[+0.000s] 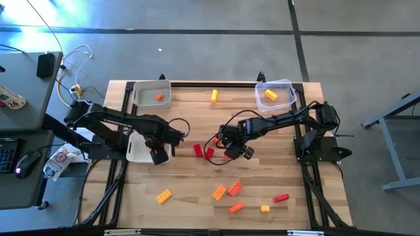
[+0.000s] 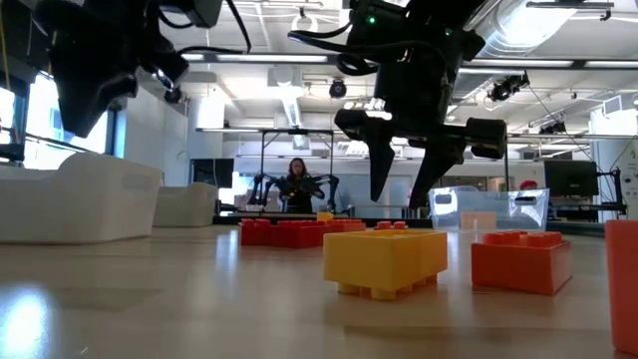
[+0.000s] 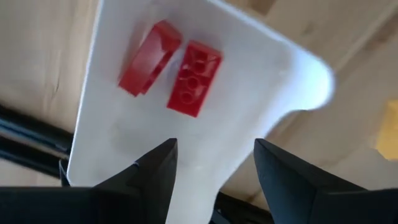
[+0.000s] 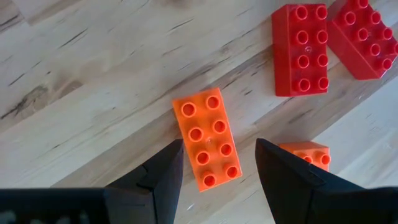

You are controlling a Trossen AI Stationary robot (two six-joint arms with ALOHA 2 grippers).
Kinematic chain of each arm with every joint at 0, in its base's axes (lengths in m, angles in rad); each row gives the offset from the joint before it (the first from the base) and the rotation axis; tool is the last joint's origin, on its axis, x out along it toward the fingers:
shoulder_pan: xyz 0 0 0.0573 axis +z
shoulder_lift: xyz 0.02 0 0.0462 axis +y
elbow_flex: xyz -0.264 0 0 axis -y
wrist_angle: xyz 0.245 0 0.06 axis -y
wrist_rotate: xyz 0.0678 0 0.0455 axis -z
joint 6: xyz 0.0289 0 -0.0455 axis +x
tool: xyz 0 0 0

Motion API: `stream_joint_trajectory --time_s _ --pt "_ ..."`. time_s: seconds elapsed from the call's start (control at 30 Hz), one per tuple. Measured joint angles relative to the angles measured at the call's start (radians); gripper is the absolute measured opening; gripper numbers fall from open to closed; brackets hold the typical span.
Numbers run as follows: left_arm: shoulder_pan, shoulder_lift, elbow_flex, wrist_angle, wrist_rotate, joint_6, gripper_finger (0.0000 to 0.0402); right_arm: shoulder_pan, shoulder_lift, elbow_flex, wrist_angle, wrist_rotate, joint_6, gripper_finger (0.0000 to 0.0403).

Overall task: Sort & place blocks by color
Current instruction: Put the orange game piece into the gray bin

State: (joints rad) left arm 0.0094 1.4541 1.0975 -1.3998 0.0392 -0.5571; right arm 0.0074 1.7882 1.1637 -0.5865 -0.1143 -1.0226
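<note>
My left gripper (image 3: 214, 146) is open above a white tray (image 3: 249, 93) near the table's left edge. Two red blocks (image 3: 194, 78) (image 3: 149, 58) lie in that tray. My right gripper (image 4: 217, 146) hangs open near the table's middle (image 1: 239, 152), fingers pointing down, over an orange block (image 4: 208, 138) lying flat on the wood, studs up. It touches nothing. Two red blocks (image 4: 300, 48) (image 4: 362, 37) lie side by side beyond it, and another orange block (image 4: 305, 154) lies close by.
A second white tray (image 1: 152, 94) at the far left holds an orange block (image 1: 159, 97). A clear tub (image 1: 274, 94) at the far right holds a yellow block. Loose orange, yellow and red blocks (image 1: 226, 191) lie toward the near edge. One yellow block (image 1: 214, 96) lies at the far middle.
</note>
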Motion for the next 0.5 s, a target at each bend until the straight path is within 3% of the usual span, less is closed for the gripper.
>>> stream_joint_trajectory --time_s 0.33,0.5 --pt "-0.012 -0.078 0.111 -0.012 -0.028 0.048 0.0196 0.0 0.047 0.0 0.025 0.005 -0.004 0.0185" --pt "-0.01 -0.14 0.123 -0.014 -0.091 0.049 0.0196 0.007 0.092 0.0 0.05 0.138 -0.014 0.0185"
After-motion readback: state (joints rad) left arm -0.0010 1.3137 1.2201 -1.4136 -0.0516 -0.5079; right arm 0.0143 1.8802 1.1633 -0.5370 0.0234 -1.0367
